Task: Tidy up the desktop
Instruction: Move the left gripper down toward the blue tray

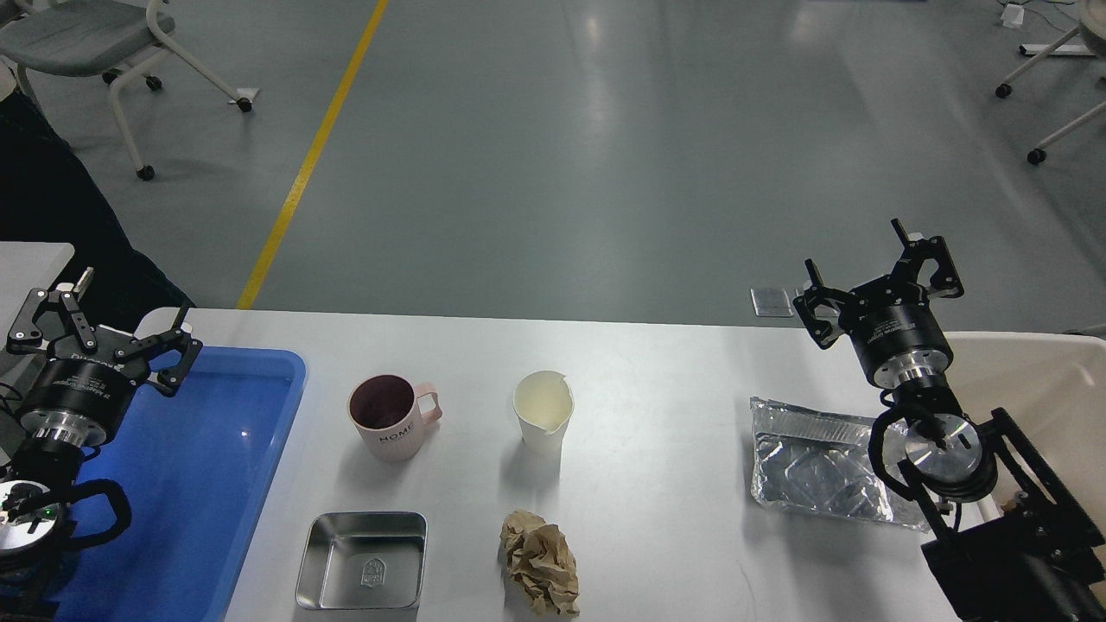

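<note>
Nearest me, left to right on the desktop [657, 363]: steel tray [361, 561], crumpled paper [540, 561]. Both my grippers, left [95, 324] and right [877, 272], hover spread and empty. Nothing is picked yet; next I'd reach for the paper.

Bright, even overhead light fills the sharp picture. Pale glare streaks the grey floor [605, 130] at the far centre, and a small highlight glints in the blue tray [207, 484]. Soft short shadows lie beside items on the desktop [657, 380].
</note>
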`<state>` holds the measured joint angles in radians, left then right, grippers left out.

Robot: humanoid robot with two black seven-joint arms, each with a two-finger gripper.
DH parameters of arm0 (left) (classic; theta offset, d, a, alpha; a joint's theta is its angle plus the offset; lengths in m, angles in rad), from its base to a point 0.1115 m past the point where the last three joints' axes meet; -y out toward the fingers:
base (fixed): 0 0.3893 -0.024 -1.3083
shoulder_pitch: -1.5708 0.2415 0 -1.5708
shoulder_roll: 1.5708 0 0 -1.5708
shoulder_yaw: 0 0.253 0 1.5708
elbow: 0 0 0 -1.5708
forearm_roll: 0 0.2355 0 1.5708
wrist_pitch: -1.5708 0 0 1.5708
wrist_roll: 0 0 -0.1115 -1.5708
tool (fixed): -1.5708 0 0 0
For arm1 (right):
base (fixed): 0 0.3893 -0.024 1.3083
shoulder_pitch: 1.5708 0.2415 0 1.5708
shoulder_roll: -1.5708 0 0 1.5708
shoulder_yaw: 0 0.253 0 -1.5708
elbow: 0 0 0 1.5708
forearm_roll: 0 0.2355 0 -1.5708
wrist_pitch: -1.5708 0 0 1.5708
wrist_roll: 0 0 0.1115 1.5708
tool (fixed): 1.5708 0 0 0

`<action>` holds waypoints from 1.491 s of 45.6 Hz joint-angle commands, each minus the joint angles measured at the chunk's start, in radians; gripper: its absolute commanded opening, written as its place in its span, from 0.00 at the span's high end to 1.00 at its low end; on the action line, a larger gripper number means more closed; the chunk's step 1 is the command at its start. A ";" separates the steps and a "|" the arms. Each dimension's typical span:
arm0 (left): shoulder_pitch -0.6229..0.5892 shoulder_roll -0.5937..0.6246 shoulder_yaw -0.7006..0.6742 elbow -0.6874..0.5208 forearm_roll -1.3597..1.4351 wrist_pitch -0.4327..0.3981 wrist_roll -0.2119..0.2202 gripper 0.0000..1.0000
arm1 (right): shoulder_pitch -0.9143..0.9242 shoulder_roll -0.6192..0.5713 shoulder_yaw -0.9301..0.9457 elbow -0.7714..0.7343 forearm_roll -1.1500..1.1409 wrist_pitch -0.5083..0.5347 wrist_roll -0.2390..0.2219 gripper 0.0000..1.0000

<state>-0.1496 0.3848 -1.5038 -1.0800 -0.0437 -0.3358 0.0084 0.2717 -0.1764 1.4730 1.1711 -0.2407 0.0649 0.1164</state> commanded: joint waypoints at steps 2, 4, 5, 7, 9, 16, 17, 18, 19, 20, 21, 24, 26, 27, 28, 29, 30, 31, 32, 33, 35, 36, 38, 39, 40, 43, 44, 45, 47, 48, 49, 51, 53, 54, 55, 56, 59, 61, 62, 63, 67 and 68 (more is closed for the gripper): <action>-0.001 -0.003 -0.001 -0.005 -0.001 0.003 -0.001 0.03 | 0.000 -0.002 0.001 0.001 0.000 0.004 0.000 0.00; -0.001 -0.006 -0.003 -0.005 -0.002 0.004 -0.001 0.03 | 0.000 -0.003 0.001 0.004 0.000 0.004 0.000 0.00; -0.001 -0.006 -0.003 -0.005 -0.002 0.004 0.001 0.03 | 0.000 -0.005 0.001 0.005 0.000 0.004 0.000 0.00; 0.001 -0.009 -0.003 -0.006 -0.002 0.000 0.002 0.03 | 0.000 -0.005 0.000 0.005 0.000 0.004 0.000 0.00; 0.001 -0.009 -0.001 -0.011 -0.002 -0.009 0.001 0.03 | 0.000 -0.006 0.000 0.005 0.000 0.004 0.000 0.00; -0.001 -0.006 0.013 -0.011 -0.002 -0.011 0.001 0.03 | 0.003 -0.009 0.001 0.005 0.000 0.006 0.000 0.00; -0.001 -0.004 0.014 -0.009 -0.002 -0.006 -0.001 0.03 | 0.003 -0.009 0.001 0.005 0.000 0.006 0.000 0.00; -0.001 -0.004 0.013 -0.009 -0.002 -0.002 -0.001 0.03 | 0.003 -0.011 0.001 0.005 0.000 0.006 0.000 0.00; -0.002 -0.003 0.014 -0.008 -0.002 0.000 -0.001 0.03 | 0.003 -0.011 0.001 0.005 0.000 0.004 0.000 0.00; -0.002 -0.003 0.014 -0.008 -0.002 0.001 0.002 0.03 | 0.003 -0.011 0.001 0.005 0.000 0.004 0.000 0.00; -0.002 -0.004 0.014 -0.009 -0.002 0.003 0.001 0.03 | 0.003 -0.011 0.001 0.005 0.000 0.006 0.000 0.00; -0.001 -0.003 0.016 -0.021 -0.002 0.014 -0.008 0.03 | 0.000 -0.012 0.000 0.004 0.000 0.004 0.000 0.00; 0.004 0.000 0.014 -0.037 -0.001 0.037 -0.011 0.03 | -0.002 -0.015 0.000 0.004 0.000 0.006 0.000 0.00; 0.005 0.000 0.011 -0.037 0.001 0.050 -0.011 0.03 | -0.002 -0.018 0.000 0.004 0.000 0.006 0.000 0.00; 0.007 0.002 0.011 -0.037 0.001 0.064 -0.013 0.03 | -0.002 -0.021 0.000 0.005 0.000 0.006 0.000 0.00; 0.008 0.002 0.010 -0.037 0.002 0.073 -0.013 0.04 | -0.003 -0.021 0.000 0.004 -0.002 0.006 0.000 0.00; 0.009 0.000 0.004 -0.037 0.004 0.081 -0.014 0.04 | -0.003 -0.021 0.000 0.004 -0.002 0.006 0.000 0.00; 0.010 -0.003 0.001 -0.037 0.005 0.089 -0.016 0.04 | -0.003 -0.021 0.000 0.004 0.000 0.006 0.000 0.00; 0.009 -0.003 0.002 -0.037 0.005 0.095 -0.019 0.04 | -0.003 -0.021 0.000 0.004 -0.002 0.006 0.000 0.00; 0.009 -0.006 0.002 -0.041 0.008 0.096 -0.025 0.04 | -0.003 -0.021 0.000 0.004 -0.002 0.006 0.000 0.00; 0.010 -0.010 0.002 -0.047 0.010 0.104 -0.039 0.04 | -0.003 -0.021 0.000 0.004 -0.002 0.006 0.000 0.00; 0.010 -0.014 0.005 -0.052 0.010 0.107 -0.047 0.04 | -0.003 -0.018 0.000 0.004 -0.002 0.006 0.000 0.00; 0.012 -0.015 0.008 -0.070 0.016 0.115 -0.065 0.04 | -0.003 -0.017 0.000 0.004 -0.003 0.006 0.000 0.00; 0.012 -0.015 0.011 -0.081 0.021 0.119 -0.071 0.04 | -0.003 -0.015 0.000 0.004 -0.003 0.006 0.000 0.00; 0.015 -0.014 0.011 -0.093 0.030 0.123 -0.077 0.04 | -0.003 -0.015 0.000 0.004 -0.003 0.006 0.000 0.00; 0.033 -0.007 0.008 -0.132 0.086 0.124 -0.085 0.04 | -0.005 -0.015 0.000 0.004 -0.003 0.006 0.000 0.00; 0.038 -0.004 0.007 -0.144 0.113 0.124 -0.085 0.04 | -0.006 -0.015 0.000 0.004 -0.003 0.006 0.000 0.00; 0.039 -0.003 0.007 -0.158 0.140 0.124 -0.087 0.04 | -0.006 -0.015 0.000 0.004 -0.003 0.006 0.000 0.00; 0.041 0.008 0.017 -0.190 0.200 0.130 -0.087 0.04 | -0.008 -0.015 0.000 0.004 -0.003 0.006 0.000 0.00; 0.042 0.014 0.022 -0.205 0.232 0.138 -0.087 0.04 | -0.006 -0.014 0.000 0.004 -0.003 0.006 0.000 0.00; 0.051 0.038 0.040 -0.228 0.305 0.161 -0.085 0.03 | -0.006 -0.014 0.000 0.004 -0.003 0.006 0.000 0.00; 0.062 0.072 0.071 -0.239 0.353 0.178 -0.087 0.03 | -0.008 -0.014 0.000 0.004 -0.003 0.006 0.000 0.00; 0.065 0.112 0.099 -0.239 0.386 0.190 -0.087 0.03 | -0.008 -0.015 0.000 0.004 -0.003 0.006 0.000 0.00; 0.065 0.135 0.112 -0.239 0.392 0.192 -0.087 0.03 | -0.008 -0.015 0.000 0.004 -0.003 0.006 0.000 0.00; 0.068 0.156 0.125 -0.241 0.398 0.192 -0.087 0.03 | -0.008 -0.017 -0.002 0.004 -0.003 0.006 0.000 0.00; 0.068 0.181 0.138 -0.241 0.401 0.193 -0.087 0.03 | -0.009 -0.017 -0.002 0.004 -0.003 0.006 0.000 0.00; 0.074 0.270 0.177 -0.248 0.407 0.195 -0.085 0.03 | -0.009 -0.018 -0.003 0.004 -0.005 0.006 0.000 0.00; 0.079 0.343 0.201 -0.251 0.407 0.195 -0.084 0.03 | -0.006 -0.018 -0.014 0.002 -0.005 0.006 0.000 0.00; 0.081 0.383 0.211 -0.255 0.409 0.192 -0.084 0.03 | -0.005 -0.018 -0.025 0.002 -0.005 0.006 0.000 0.00; 0.082 0.419 0.218 -0.258 0.409 0.190 -0.084 0.03 | -0.003 -0.021 -0.034 0.002 -0.005 0.006 0.000 0.00; 0.084 0.554 0.255 -0.274 0.409 0.190 -0.084 0.03 | -0.002 -0.029 -0.053 0.001 -0.005 0.006 0.000 0.00; 0.085 0.586 0.267 -0.282 0.409 0.190 -0.085 0.03 | -0.002 -0.031 -0.053 0.001 -0.005 0.006 0.000 0.00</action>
<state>-0.0691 0.8018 -1.2877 -1.3386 0.3635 -0.1432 -0.0758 0.2671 -0.1983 1.4392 1.1736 -0.2454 0.0708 0.1166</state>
